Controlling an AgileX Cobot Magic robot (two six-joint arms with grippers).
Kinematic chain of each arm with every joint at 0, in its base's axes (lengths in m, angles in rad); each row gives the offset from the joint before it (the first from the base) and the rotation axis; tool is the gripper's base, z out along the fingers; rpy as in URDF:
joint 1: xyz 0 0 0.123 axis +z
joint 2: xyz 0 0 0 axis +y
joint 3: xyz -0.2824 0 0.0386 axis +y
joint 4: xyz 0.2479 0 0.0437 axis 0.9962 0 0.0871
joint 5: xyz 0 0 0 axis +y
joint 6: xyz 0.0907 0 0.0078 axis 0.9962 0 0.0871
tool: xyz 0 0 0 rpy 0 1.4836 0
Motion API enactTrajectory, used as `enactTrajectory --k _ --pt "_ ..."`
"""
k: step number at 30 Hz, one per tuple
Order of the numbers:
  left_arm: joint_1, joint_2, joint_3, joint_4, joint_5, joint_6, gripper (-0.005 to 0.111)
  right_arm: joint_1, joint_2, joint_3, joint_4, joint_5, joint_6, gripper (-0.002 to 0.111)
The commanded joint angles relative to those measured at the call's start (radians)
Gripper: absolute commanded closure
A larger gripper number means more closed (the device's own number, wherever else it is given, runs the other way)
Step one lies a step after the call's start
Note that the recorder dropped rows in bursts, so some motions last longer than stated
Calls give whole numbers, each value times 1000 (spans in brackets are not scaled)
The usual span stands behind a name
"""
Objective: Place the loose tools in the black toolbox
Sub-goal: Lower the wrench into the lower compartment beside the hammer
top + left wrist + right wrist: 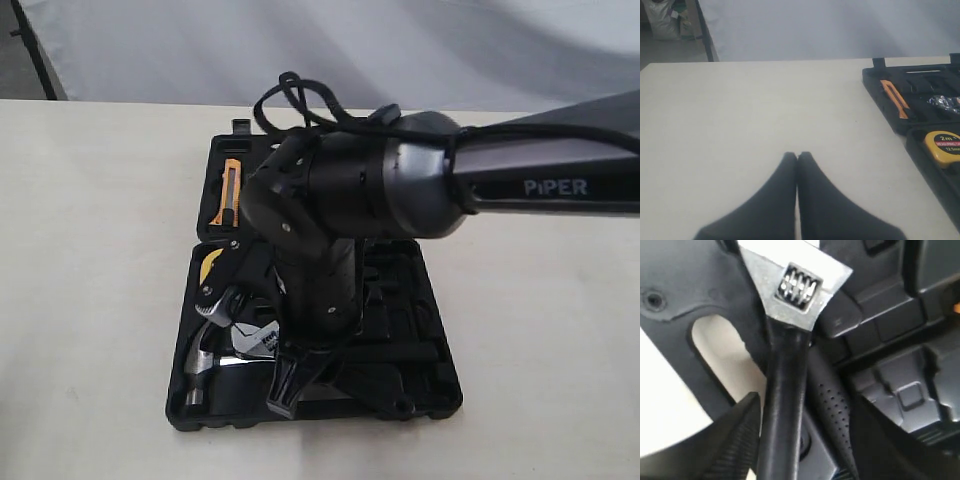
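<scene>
Jaws of the right gripper point(785, 390) stand half open around the black handle of the adjustable wrench point(799, 292), not yet gripping it, its silver head and worm screw pointing away from the wrist. The wrench sits over the moulded recesses of the open black toolbox point(420, 340), close beside the case's cut-out handle point(715, 347). From the exterior camera the right arm reaches in over the case and hides much of it. The claw hammer point(205, 365) lies in the case's near left corner, a yellow tape measure point(945, 147) beside it and an orange-handled tool point(895, 97) in the lid. Well apart, the left gripper point(797, 154) hovers empty over the bare table point(740, 125), jaws pressed together
</scene>
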Motion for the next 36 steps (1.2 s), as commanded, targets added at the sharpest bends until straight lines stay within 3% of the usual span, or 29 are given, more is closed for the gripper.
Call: enactTrajectory --k 1,29,31,32,34,36 --pt "3 -8 9 -14 -17 -10 105 20 -2 12 -99 -22 92 56" --pt "3 -8 9 -14 -17 -10 105 20 19 9 -9 30 124 57" --pt "3 -8 9 -14 -17 -10 105 20 33 9 -9 60 124 70" --pt "3 -8 9 -14 -17 -10 105 20 44 9 -11 87 122 88" --pt "3 -8 9 -14 -17 -10 105 20 44 9 -11 90 76 108" --pt "3 -8 9 -14 -17 -10 105 20 17 9 -11 86 40 109"
